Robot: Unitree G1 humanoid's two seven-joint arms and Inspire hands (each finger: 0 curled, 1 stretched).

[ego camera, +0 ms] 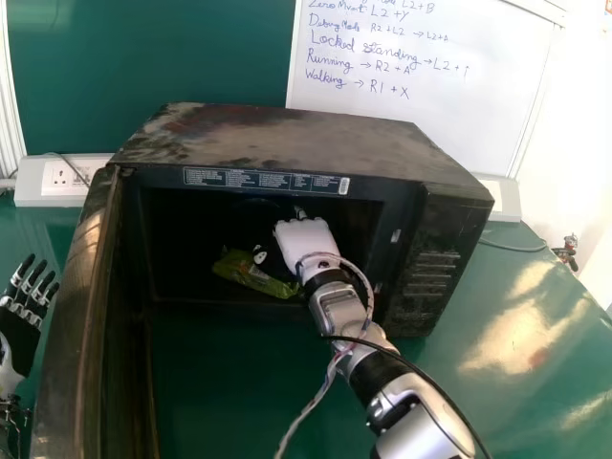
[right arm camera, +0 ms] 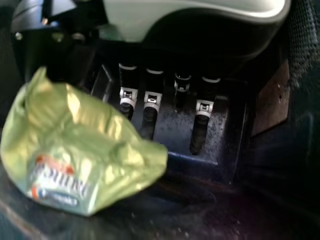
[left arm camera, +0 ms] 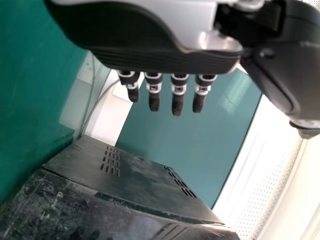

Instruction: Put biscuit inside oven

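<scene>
Inside open-doored, box-shaped black microwave oven [ego camera: 287, 139], crinkled green foil biscuit packet [ego camera: 239, 271] is seen at eight o'clock from white-and-black right hand [ego camera: 306, 242], its fingers held straight, apart; black-and-silver left hand [ego camera: 21, 330], fingers spread, is seen between eight and nine o'clock.

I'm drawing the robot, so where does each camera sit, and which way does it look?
Head view: on its head, looking forward and down at the open oven; shows the right arm and right hand, plus the left hand.
Left wrist view: at the left wrist, looking past the left hand's straight fingers at the oven's outside.
Right wrist view: at the right wrist, looking past the right hand's fingers into the oven.
Head and right wrist views share the green packet.
</scene>
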